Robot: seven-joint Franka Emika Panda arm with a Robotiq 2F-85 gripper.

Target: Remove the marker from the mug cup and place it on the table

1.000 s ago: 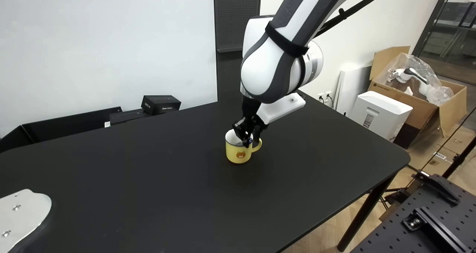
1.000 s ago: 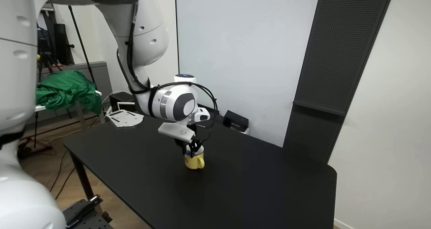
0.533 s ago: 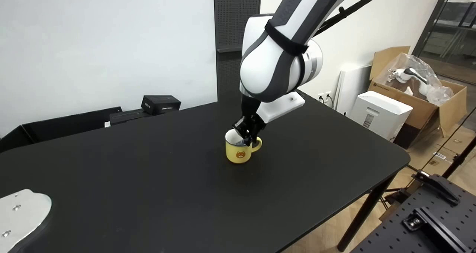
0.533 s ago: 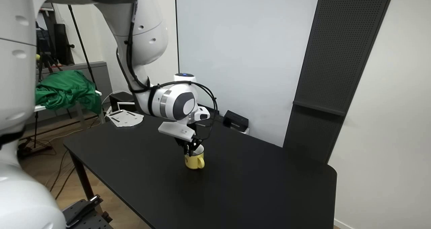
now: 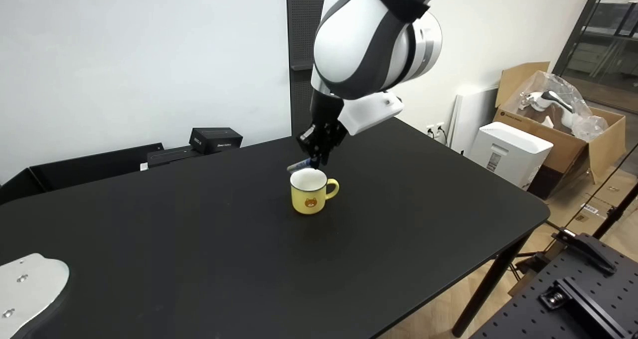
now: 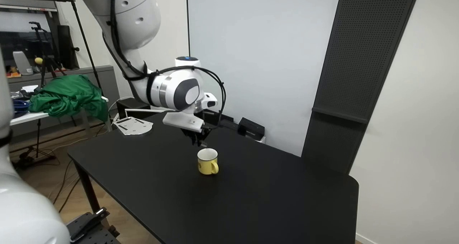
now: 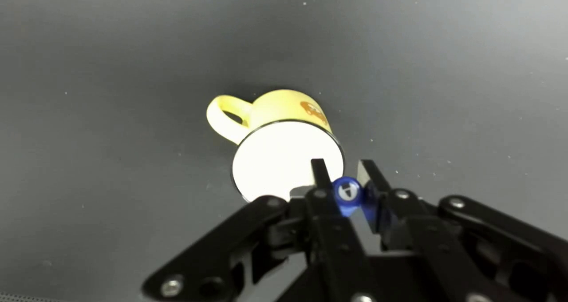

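Note:
The yellow mug cup stands upright on the black table, with its white inside showing. It also stands there in an exterior view and in the wrist view. My gripper is above the table, just behind and above the mug's rim in that view. It is shut on the blue marker, which sticks out sideways, tilted, clear of the mug. In the wrist view the marker's round blue end sits between the fingers. The rest of the marker is mostly hidden by the fingers.
Black boxes stand along the table's back edge by the wall. A white plate lies at a table corner, also seen in an exterior view. A perforated dark panel stands behind the table.
My gripper was down at the mug's rim with its tips inside. It has closed on the marker and risen out of the mug with it. The mug has shifted slightly on the table.

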